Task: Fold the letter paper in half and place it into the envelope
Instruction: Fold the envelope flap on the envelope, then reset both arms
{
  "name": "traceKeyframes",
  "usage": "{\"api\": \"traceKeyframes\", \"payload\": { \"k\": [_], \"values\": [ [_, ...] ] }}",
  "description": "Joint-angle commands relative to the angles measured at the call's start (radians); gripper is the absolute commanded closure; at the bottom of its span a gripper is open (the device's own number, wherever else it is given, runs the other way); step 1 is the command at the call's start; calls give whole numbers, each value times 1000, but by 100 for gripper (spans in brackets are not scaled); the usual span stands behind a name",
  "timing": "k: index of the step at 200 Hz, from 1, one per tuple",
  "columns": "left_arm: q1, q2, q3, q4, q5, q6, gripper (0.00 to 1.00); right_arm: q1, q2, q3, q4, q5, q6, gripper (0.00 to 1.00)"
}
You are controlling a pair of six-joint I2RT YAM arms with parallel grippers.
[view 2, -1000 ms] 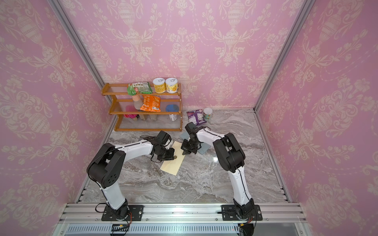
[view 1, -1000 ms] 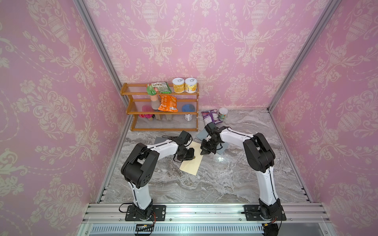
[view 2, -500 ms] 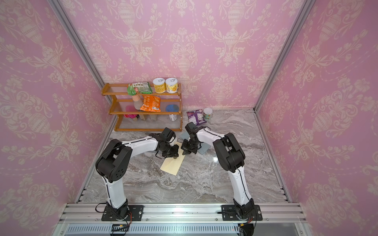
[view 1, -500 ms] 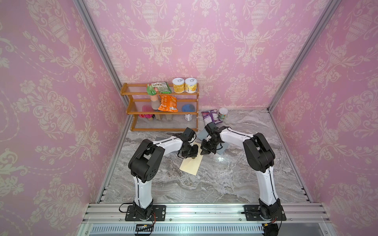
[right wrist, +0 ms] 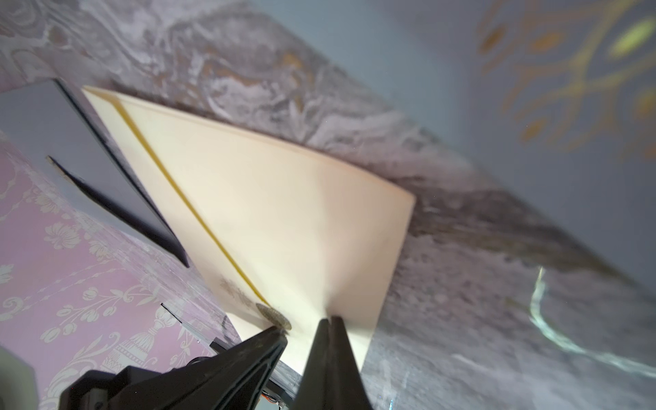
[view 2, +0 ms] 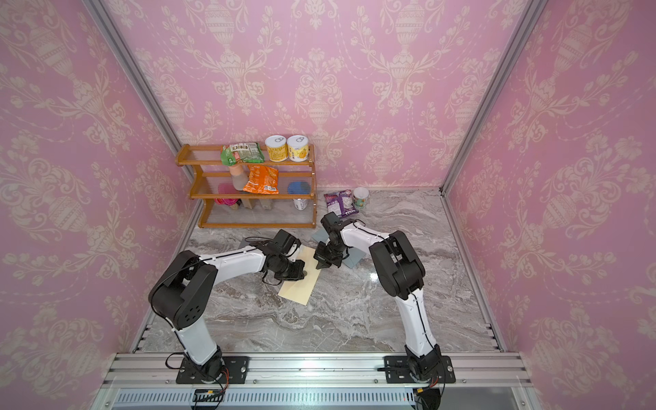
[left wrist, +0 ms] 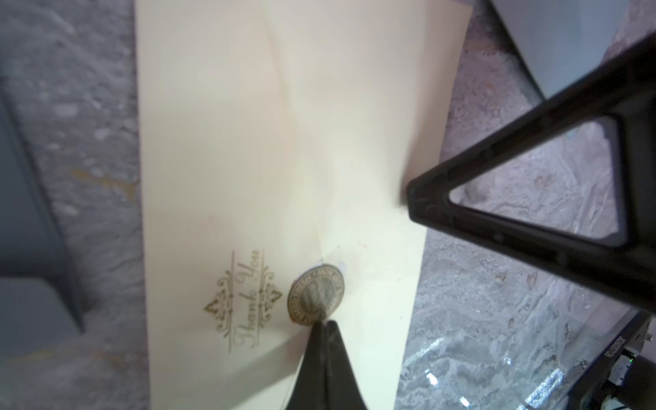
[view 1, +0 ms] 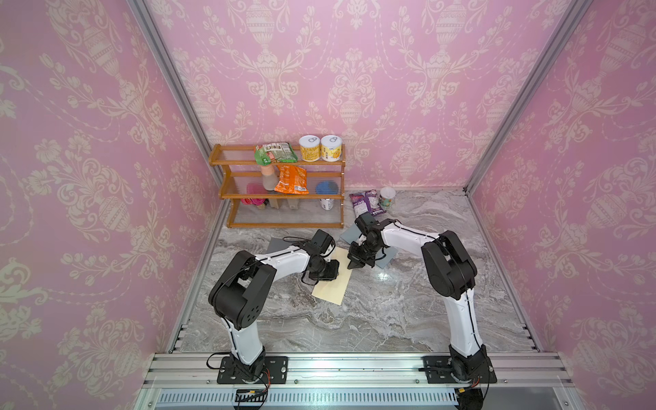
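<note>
Left arm: shifted slightly to the right since a second ago, its gripper brought further over the envelope. No shift is noted in the right arm or the envelope.

Item 1. Cream envelope (view 1: 332, 285), laid flat on the marble tabletop (view 1: 390, 319) midway between the two arms, long axis running near to far with a slight tilt. "Thank You" lettering (left wrist: 246, 301) is printed in gold beside a round gold seal (left wrist: 316, 294). The flap is seen closed, its point held under the seal. What lies inside cannot be told.

Item 2. Left gripper (left wrist: 324, 324), fingers pressed together with nothing pinched between them. The tip is set down on the envelope, touching the rim of the seal.

Item 3. Right gripper (view 1: 355, 266), fingers likewise pressed together and holding nothing. Its tip is planted on the envelope's right long edge, toward the far end, where faint creases are raised in the paper. The two tips are placed near each other but apart.

Item 4. Grey sheet (view 1: 275, 245), flat on the tabletop at the far left of the envelope, partly covered by the left arm.

Item 5. Second grey sheet (view 1: 388, 257), flat at the right of the envelope under the right arm; gold ornament is shown on it in the right wrist view.

Item 6. Wooden shelf rack (view 1: 280, 193) at the far wall, stocked with two cans (view 1: 321, 148), a green packet (view 1: 275, 152) and an orange packet (view 1: 293, 179).

Item 7. Purple packet (view 1: 367, 202) and small cup (view 1: 387, 197), on the tabletop just right of the rack.
</note>
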Motion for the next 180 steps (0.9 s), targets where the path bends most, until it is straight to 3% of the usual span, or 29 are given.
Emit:
{"api": "traceKeyframes", "payload": {
  "k": [1,41,103,117,123,129,135,137,140,145,152,168,180],
  "values": [
    [5,11,-75,-174,-113,69,100,1,90,-9,-72,131,12,100],
    [13,-43,22,-216,-131,66,100,5,34,51,-92,176,-58,100],
    [44,-215,292,-359,-215,126,100,14,-266,121,-135,279,-156,100],
    [67,-288,300,-380,-280,158,100,13,-369,72,-134,318,-181,89],
    [83,-324,285,-376,-302,162,96,11,-415,41,-131,335,-193,78],
    [111,-361,264,-365,-305,162,86,6,-461,5,-121,346,-203,53],
    [138,-396,240,-352,-303,160,67,-1,-506,-34,-111,357,-211,22],
    [148,-407,229,-347,-303,159,61,-4,-521,-48,-108,360,-213,17],
    [159,-421,215,-342,-307,158,45,-8,-539,-69,-105,366,-215,3],
    [176,-447,191,-331,-321,155,29,-19,-576,-104,-100,376,-222,0],
    [192,-480,156,-313,-343,158,18,-35,-620,-150,-99,397,-235,0],
    [221,-554,40,-239,-401,158,2,-82,-710,-255,-90,471,-269,0],
    [254,-603,-49,-161,-422,146,1,-127,-764,-328,-65,522,-316,0]
  ]
}}
